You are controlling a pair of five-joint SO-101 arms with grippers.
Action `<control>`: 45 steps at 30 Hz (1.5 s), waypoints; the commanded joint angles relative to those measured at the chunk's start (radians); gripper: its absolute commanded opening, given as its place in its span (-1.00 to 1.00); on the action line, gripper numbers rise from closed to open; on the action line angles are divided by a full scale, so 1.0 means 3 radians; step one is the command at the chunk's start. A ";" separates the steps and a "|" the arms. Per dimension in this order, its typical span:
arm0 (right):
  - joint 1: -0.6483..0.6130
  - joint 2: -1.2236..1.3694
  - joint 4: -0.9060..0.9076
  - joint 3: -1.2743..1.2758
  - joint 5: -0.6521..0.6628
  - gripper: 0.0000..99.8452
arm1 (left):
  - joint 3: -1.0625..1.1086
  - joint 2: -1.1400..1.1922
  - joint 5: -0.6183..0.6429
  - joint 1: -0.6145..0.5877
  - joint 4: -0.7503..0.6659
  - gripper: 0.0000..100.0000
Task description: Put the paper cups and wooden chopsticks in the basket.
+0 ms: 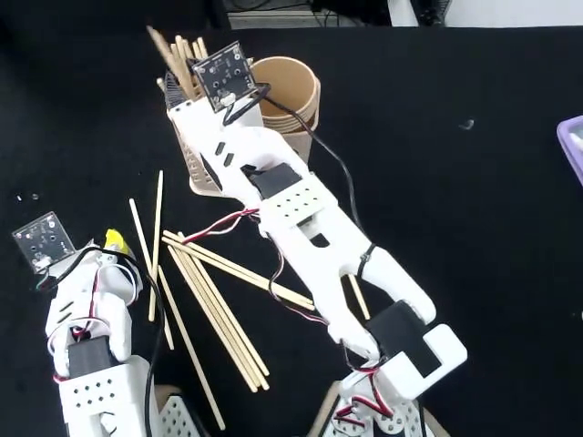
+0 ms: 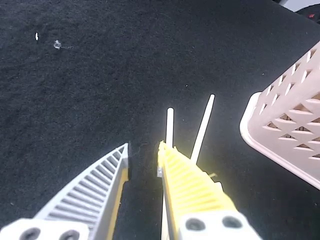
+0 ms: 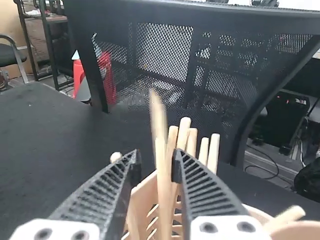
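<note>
My right gripper [image 3: 155,162] hangs over the beige basket [image 1: 202,173] at the back of the table. Its black fingers are open, and a wooden chopstick [image 3: 160,145] stands upright between them, close to one finger. More chopsticks [image 1: 182,59] stick up out of the basket. Stacked paper cups [image 1: 290,91] stand at the basket's far end, beside the right arm. Several loose chopsticks [image 1: 214,300] lie fanned on the black table. My left gripper [image 2: 143,152] is open and low over the table, with two chopsticks [image 2: 202,125] just ahead of its yellow finger [image 2: 190,190].
A purple object [image 1: 572,141] pokes in at the right edge. The basket's rim [image 2: 250,127] is near the left gripper. The right arm [image 1: 310,228] stretches diagonally across the table, over part of the loose chopsticks. A mesh chair back [image 3: 200,65] stands behind the table.
</note>
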 commanded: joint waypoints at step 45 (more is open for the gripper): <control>-0.0486 -0.0739 0.2946 0.1460 0.0731 -0.58 | -0.0023 -0.0036 -0.0031 0.0033 -0.0026 -0.78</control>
